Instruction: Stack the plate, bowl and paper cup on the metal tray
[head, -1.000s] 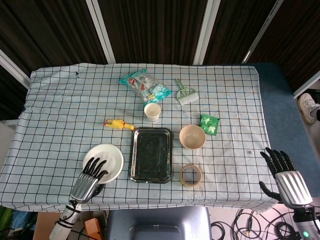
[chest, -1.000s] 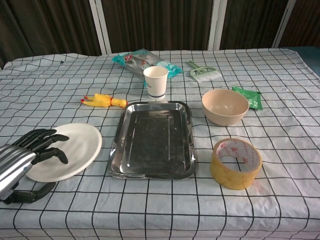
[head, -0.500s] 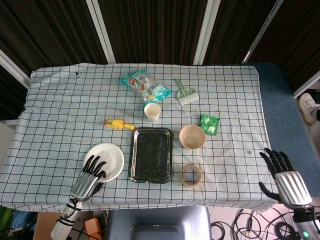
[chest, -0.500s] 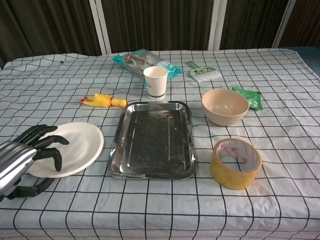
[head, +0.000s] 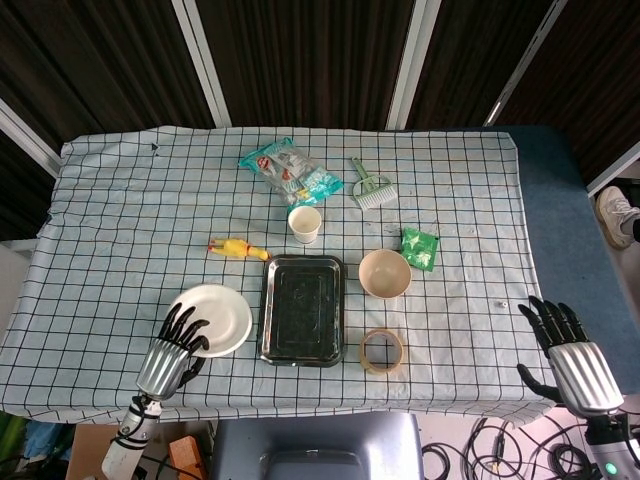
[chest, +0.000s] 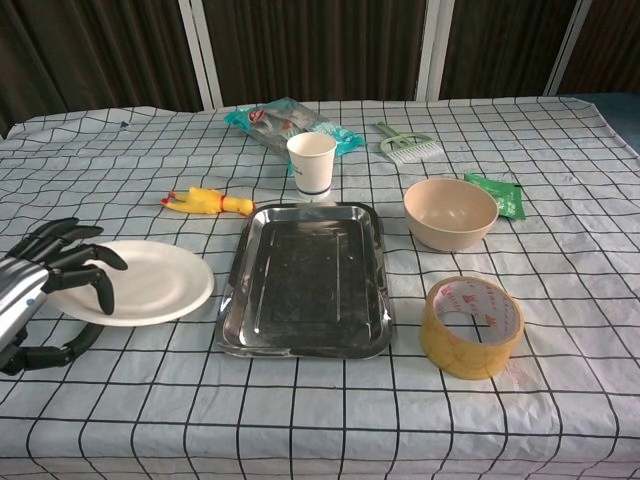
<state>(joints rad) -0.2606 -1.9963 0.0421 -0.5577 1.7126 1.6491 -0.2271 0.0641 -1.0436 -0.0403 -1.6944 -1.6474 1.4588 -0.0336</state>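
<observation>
A white plate (head: 218, 315) (chest: 150, 283) sits left of the metal tray (head: 301, 308) (chest: 305, 280), its left rim raised a little off the cloth. My left hand (head: 172, 352) (chest: 40, 290) holds that rim, fingers over the top and thumb underneath. Right of the tray stands the beige bowl (head: 385, 273) (chest: 450, 213). The paper cup (head: 305, 223) (chest: 312, 162) is upright just behind the tray. My right hand (head: 570, 355) hangs beyond the table's front right corner, fingers spread, holding nothing, and shows only in the head view.
A roll of tape (head: 381, 350) (chest: 471, 326) lies in front of the bowl. A yellow rubber chicken (head: 236, 247) lies behind the plate. A snack bag (head: 287, 168), a small green brush (head: 370, 185) and a green packet (head: 420, 248) lie further back.
My left hand has closed on the plate's left rim and risen a little, and the plate now sits flatter and slightly raised. The right hand has not moved.
</observation>
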